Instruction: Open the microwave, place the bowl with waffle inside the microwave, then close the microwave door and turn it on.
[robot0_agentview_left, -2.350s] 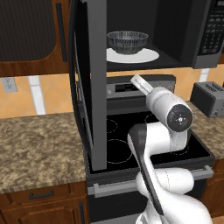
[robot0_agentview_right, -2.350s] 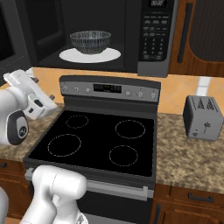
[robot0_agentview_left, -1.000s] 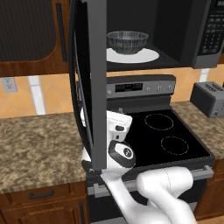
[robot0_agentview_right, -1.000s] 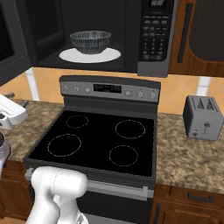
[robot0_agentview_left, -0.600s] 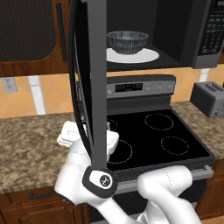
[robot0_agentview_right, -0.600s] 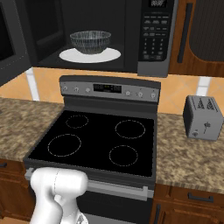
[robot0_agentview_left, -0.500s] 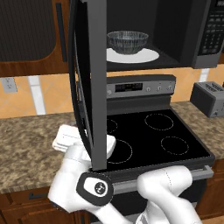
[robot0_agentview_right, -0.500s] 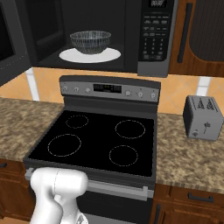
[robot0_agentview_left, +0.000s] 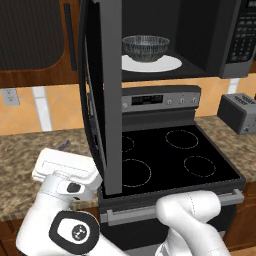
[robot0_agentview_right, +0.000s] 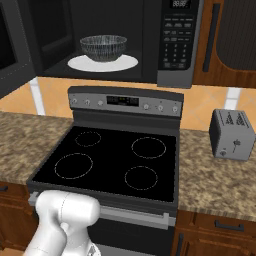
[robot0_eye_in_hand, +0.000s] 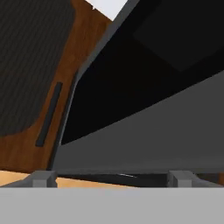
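Note:
The microwave (robot0_agentview_left: 239, 45) hangs above the stove with the microwave door (robot0_agentview_left: 102, 100) swung wide open toward me. Inside, the clear ribbed bowl (robot0_agentview_left: 145, 47) rests on the white turntable plate (robot0_agentview_right: 102, 63); the waffle cannot be made out through the glass. My white hand (robot0_agentview_left: 65, 170) sits low over the left counter, on the outer side of the door. In the hand view my gripper (robot0_eye_in_hand: 113, 178) is open, its fingertips (robot0_eye_in_hand: 43, 177) far apart with nothing between them, looking up at the door's dark glass (robot0_eye_in_hand: 144, 87).
A black stove (robot0_agentview_right: 115, 160) with a control panel stands below the microwave. A grey toaster (robot0_agentview_right: 231, 134) sits on the right granite counter (robot0_agentview_right: 215, 180). Brown wooden cabinets (robot0_eye_in_hand: 65, 78) flank the microwave. My arm's elbow (robot0_agentview_left: 190, 215) hangs in front of the stove.
My arm has swung from above the stove down and left, past the open door's edge to its outer side. Bowl and door have not moved; the jaws stay open.

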